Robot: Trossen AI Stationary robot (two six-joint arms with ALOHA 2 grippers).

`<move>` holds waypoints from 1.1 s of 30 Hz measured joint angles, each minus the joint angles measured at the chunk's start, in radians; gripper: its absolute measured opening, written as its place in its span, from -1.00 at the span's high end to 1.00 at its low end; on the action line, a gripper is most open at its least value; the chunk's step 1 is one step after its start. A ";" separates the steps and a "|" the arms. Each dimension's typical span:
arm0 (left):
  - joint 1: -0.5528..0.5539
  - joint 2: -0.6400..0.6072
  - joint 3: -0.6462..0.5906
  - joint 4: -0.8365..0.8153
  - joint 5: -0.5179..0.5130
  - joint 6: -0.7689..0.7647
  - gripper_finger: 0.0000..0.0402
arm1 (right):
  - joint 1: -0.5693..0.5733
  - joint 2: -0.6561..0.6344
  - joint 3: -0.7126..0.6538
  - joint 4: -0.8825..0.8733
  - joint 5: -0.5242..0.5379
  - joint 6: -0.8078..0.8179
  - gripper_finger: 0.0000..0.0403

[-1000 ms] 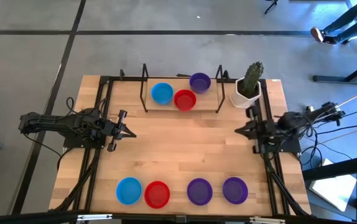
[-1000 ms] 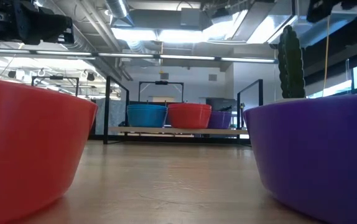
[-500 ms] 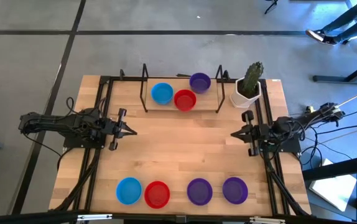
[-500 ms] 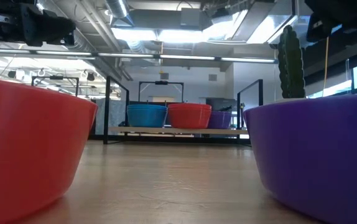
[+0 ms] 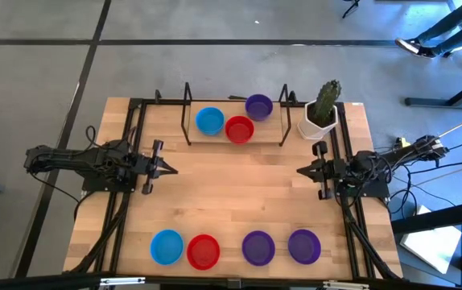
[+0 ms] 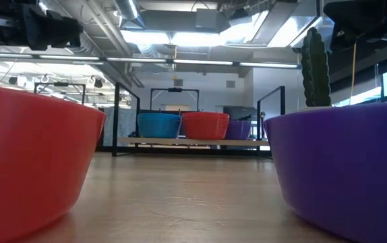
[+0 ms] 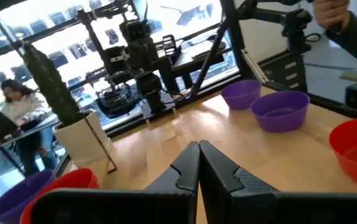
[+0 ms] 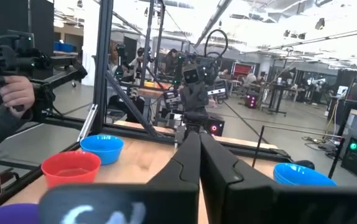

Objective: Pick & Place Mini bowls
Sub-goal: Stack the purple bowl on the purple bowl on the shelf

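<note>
1. Left pincer (image 5: pixel 169 170) is squeezed fully shut with nothing in it, hanging over the bare wood at the left side of the tabletop (image 5: pixel 239 197).
2. Right pincer (image 5: pixel 300 171) is the same deal: fingers pressed together, empty, pointing straight across at the left one from the right side.
3. The mini bowls sit in two groups. On the far side of both pincers there's a blue bowl (image 5: pixel 209 121), a red bowl (image 5: pixel 239 129) and a purple bowl (image 5: pixel 258 105) inside a black wire rack (image 5: pixel 187 105).
4. On the near side, well apart from either pincer, a row runs along the front edge: blue (image 5: pixel 167 246), red (image 5: pixel 204 251), then two purple ones (image 5: pixel 257 247) (image 5: pixel 303 246).
5. A cactus in a white pot (image 5: pixel 319 121) stands just beyond the right pincer.
6. A person's hand (image 8: pixel 17 93) shows off past the tabletop's edge, holding some black gear.
</note>
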 joint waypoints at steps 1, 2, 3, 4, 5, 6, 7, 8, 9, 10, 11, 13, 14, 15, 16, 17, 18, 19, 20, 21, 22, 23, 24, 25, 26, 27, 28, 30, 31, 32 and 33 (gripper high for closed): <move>0.000 0.000 0.000 0.000 0.009 0.009 0.98 | 0.000 0.000 0.000 -0.002 0.000 0.000 0.99; 0.000 0.000 0.000 0.000 0.019 0.018 0.98 | 0.000 0.000 0.000 -0.003 0.000 0.000 0.99; 0.000 0.000 0.000 0.000 0.026 0.024 0.98 | 0.000 0.000 0.000 -0.002 0.000 -0.001 0.99; 0.000 0.000 0.000 0.001 0.028 0.027 0.99 | 0.000 0.000 0.000 -0.003 0.000 -0.002 0.99; 0.000 -0.001 0.000 0.001 0.028 0.028 0.99 | 0.000 0.000 0.000 -0.003 -0.001 -0.005 0.99; 0.000 -0.003 0.000 0.000 0.028 0.028 0.99 | 0.000 0.000 0.000 -0.003 -0.001 -0.006 0.99; 0.000 -0.004 0.000 0.002 0.028 0.027 0.99 | 0.000 0.000 0.000 -0.003 -0.001 -0.008 0.99; 0.000 -0.003 0.000 0.002 0.028 0.027 0.99 | 0.000 0.000 0.000 -0.003 -0.001 -0.010 0.99; 0.000 -0.003 0.000 0.000 0.028 0.020 0.99 | 0.000 0.000 0.000 -0.003 -0.001 -0.011 0.99; 0.000 -0.003 0.000 0.000 0.028 0.005 0.98 | 0.000 0.000 0.000 -0.003 -0.001 -0.010 0.99; 0.000 -0.003 0.000 0.000 0.029 -0.013 0.98 | 0.000 0.000 0.000 -0.003 -0.002 -0.007 0.99; 0.000 -0.003 0.000 0.000 0.038 -0.056 0.99 | 0.000 0.000 0.000 -0.010 -0.006 0.003 0.99; 0.000 -0.003 0.000 0.000 0.041 -0.076 0.99 | 0.000 0.000 0.000 -0.018 -0.010 0.005 0.99; 0.000 -0.003 0.000 0.000 0.043 -0.089 0.99 | 0.000 0.000 0.000 -0.024 -0.011 0.005 0.99; 0.000 -0.003 0.000 0.000 0.044 -0.093 0.99 | 0.000 0.000 0.000 -0.028 -0.011 0.005 0.99; 0.000 -0.003 0.000 0.000 0.044 -0.093 0.98 | 0.000 0.000 0.000 -0.029 -0.011 0.003 0.99; 0.000 -0.003 0.000 0.000 0.044 -0.089 0.98 | 0.000 0.000 0.000 -0.029 -0.011 0.002 0.99; 0.000 -0.003 0.000 0.000 0.044 -0.087 0.97 | 0.000 0.000 0.000 -0.029 -0.011 0.001 0.99; 0.000 -0.003 0.000 0.000 0.044 -0.087 0.97 | 0.000 0.000 0.000 -0.029 -0.011 -0.001 0.99; 0.000 -0.003 0.000 0.000 0.044 -0.087 0.98 | 0.000 0.000 0.000 -0.029 -0.011 -0.002 0.99; 0.000 -0.003 0.000 0.000 0.044 -0.087 0.98 | 0.000 0.000 0.000 -0.029 -0.010 -0.002 0.99; 0.000 -0.003 0.000 0.000 0.044 -0.087 0.99 | 0.000 0.000 0.000 -0.029 -0.010 -0.002 0.99; 0.000 -0.003 0.000 0.000 0.044 -0.086 0.99 | 0.000 0.000 0.000 -0.029 -0.010 -0.002 0.99; 0.000 -0.003 0.000 0.000 0.044 -0.082 0.99 | 0.000 0.000 0.000 -0.029 -0.010 -0.002 0.99; 0.000 -0.003 0.000 0.000 0.044 -0.080 0.99 | 0.000 0.000 0.000 -0.029 -0.010 -0.001 0.99; 0.000 -0.003 0.000 0.000 0.044 -0.080 0.99 | 0.000 0.000 0.000 -0.029 -0.010 -0.001 0.99; 0.000 -0.003 0.000 0.000 0.044 -0.080 0.99 | 0.000 0.000 0.000 -0.029 -0.010 0.001 0.99; 0.000 -0.003 0.000 0.000 0.044 -0.079 0.97 | 0.000 0.000 0.000 -0.032 -0.010 0.001 0.99; 0.000 -0.003 0.000 0.000 0.044 -0.079 0.96 | 0.000 0.000 0.000 -0.034 -0.009 0.001 0.99; 0.000 -0.003 0.000 0.000 0.044 -0.078 0.96 | 0.000 0.000 0.000 -0.034 -0.009 0.001 0.99; 0.000 -0.003 0.000 0.000 0.044 -0.078 0.95 | 0.000 0.000 0.000 -0.034 -0.009 0.001 0.99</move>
